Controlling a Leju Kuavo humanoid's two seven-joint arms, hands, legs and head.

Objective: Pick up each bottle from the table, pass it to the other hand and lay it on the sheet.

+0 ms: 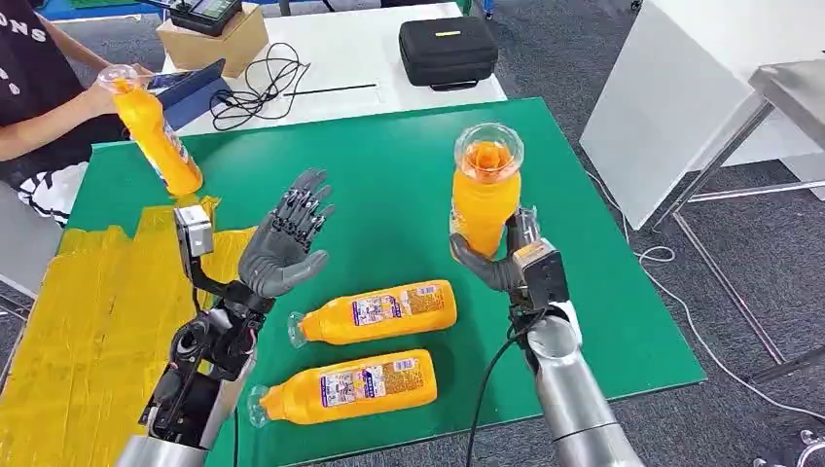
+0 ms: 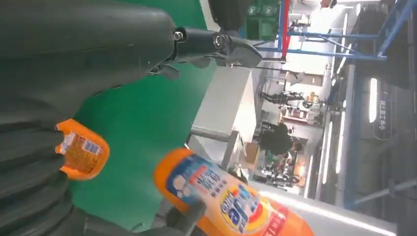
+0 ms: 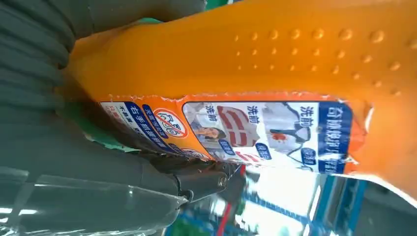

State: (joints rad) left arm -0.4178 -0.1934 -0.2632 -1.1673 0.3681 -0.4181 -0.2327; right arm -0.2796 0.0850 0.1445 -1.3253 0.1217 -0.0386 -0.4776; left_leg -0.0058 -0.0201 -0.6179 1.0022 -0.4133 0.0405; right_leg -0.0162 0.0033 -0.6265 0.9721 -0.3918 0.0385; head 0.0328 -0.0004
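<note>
Right hand grips upright orange bottle above green table. Left hand open, fingers spread, empty, beside bottle. Two bottles lie on table.

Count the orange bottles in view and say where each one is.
4. One upright in the right hand, two lying on the green table at and, one standing on the table at far left.

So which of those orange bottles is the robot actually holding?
The upright bottle in its right hand, lifted off the green table. Two bottles lie flat near the front edge; the fourth stands on the table at far left.
</note>
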